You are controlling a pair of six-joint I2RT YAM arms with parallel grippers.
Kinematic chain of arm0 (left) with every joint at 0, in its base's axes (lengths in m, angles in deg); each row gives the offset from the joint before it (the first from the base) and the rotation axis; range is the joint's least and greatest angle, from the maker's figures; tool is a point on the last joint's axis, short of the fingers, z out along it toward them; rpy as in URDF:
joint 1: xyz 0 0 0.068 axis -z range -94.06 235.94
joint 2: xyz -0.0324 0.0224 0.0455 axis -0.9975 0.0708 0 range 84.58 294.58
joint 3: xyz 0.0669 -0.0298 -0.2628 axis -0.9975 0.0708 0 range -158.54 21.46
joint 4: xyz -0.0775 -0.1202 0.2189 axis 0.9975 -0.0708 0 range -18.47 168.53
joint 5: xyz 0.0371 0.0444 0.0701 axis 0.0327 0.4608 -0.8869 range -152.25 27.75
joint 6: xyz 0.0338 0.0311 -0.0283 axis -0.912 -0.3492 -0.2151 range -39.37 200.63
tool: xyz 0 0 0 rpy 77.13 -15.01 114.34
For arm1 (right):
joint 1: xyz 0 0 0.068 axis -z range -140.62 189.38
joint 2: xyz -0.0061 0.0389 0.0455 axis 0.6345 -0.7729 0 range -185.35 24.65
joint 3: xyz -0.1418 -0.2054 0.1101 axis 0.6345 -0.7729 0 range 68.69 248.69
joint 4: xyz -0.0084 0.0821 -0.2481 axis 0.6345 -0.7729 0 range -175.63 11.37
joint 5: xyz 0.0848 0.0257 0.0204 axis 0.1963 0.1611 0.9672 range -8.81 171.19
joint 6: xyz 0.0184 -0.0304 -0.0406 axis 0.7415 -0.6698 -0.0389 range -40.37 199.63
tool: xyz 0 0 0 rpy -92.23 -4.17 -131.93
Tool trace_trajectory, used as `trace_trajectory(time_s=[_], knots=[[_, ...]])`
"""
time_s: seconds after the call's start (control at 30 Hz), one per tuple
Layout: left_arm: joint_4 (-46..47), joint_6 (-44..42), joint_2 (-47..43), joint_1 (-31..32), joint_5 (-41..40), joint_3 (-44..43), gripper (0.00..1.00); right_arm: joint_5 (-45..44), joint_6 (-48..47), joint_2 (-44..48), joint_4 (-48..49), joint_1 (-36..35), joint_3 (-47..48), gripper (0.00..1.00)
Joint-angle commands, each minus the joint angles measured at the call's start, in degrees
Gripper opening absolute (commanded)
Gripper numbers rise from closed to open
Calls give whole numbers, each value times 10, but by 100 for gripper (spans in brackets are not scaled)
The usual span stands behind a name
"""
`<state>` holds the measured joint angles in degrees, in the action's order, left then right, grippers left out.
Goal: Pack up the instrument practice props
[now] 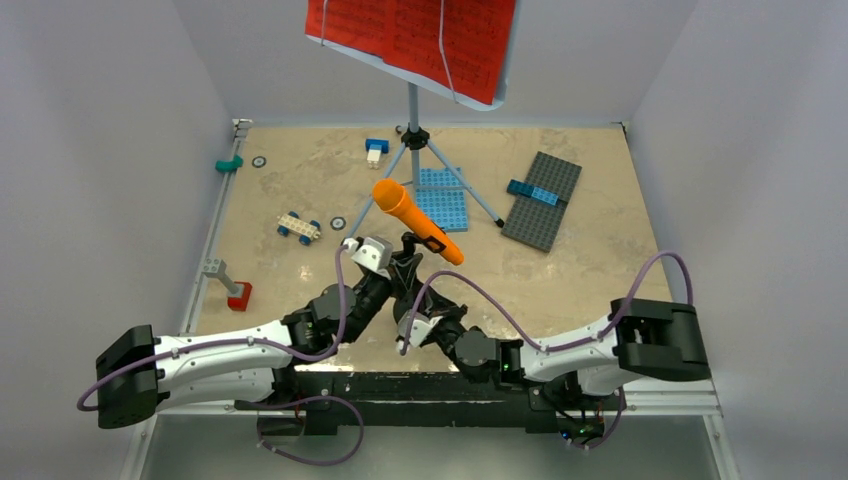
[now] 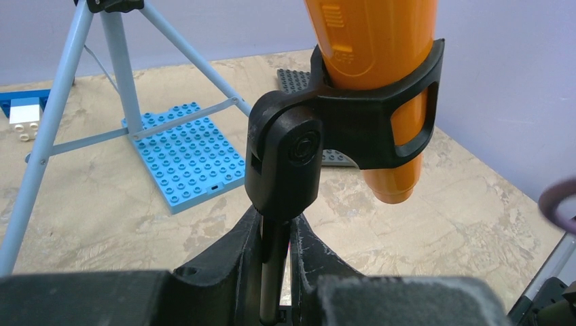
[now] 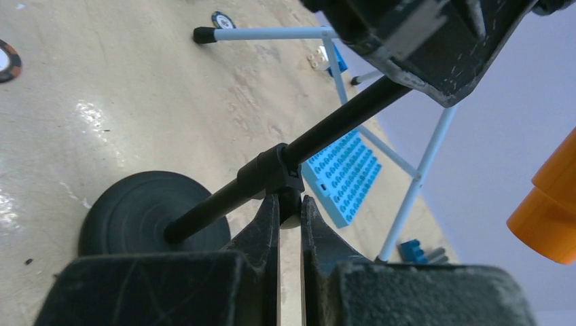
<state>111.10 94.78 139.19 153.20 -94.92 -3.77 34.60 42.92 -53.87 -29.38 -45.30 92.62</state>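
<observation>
Left wrist: left claw [image 2: 275, 227] pinches stand pole [image 2: 272, 285], orange mic [image 2: 370, 47] directly above, tilted. Lower, nr base [image 3: 129, 210], right claw [image 3: 290, 214] pinches pole collar [image 3: 268, 173].

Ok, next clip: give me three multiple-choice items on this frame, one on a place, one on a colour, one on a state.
1. The blue plate lies: A between the tripod legs; B on the grey plate; C beside the car.
2. The sheet-music pages are: A white; B red; C green.
3. The left end effector is: A open; B shut on the microphone stand; C holding the car.
Answers: 1 A, the legs straddle it; 2 B, red sheets on the music stand; 3 B, its fingers clamp the pole.
</observation>
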Motion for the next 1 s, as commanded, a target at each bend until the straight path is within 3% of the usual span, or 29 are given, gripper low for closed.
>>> trace_trajectory(time_s=[0.0,0.13,0.17,0.23,0.3,0.47,0.63,0.8,0.97], knots=[[-58,48,8,9,14,26,0,-48,-96,-31,91,-4,-4,0],[-50,47,9,9,11,32,0,-22,-10,37,-30,-4,9,0],[-48,48,10,9,11,32,0,-24,6,51,-46,-4,11,6],[-47,49,12,9,9,32,0,-32,54,76,-99,-4,24,33],[-47,50,14,9,6,32,0,-37,108,106,-188,-4,48,52],[-47,48,13,9,-7,28,0,6,246,217,-341,-2,82,72],[-43,42,16,10,-14,23,0,84,398,318,-442,35,87,75],[-24,40,17,11,-13,24,0,316,599,429,-467,184,36,72],[6,25,24,17,-13,23,0,492,722,432,-434,290,16,72]])
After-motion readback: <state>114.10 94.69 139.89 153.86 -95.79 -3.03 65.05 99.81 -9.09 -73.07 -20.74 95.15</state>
